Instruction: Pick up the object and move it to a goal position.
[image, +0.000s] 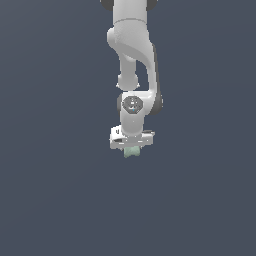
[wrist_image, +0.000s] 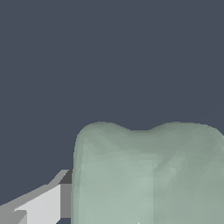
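One small mint block (image: 131, 152) sits tucked under my gripper (image: 131, 148), a finger (wrist_image: 39, 205) against its side, apparently clamped. It looks light and rigid; I judge its pinched waist the safest hold.

Flat, dim simulator lighting; slate background (image: 50, 200) showing no cast shadows. White arm (image: 131, 45) catching soft light, shading darker on the exterior view's right. No glare or blur. Block (wrist_image: 148, 175) rendering faceted and blotchy close up.
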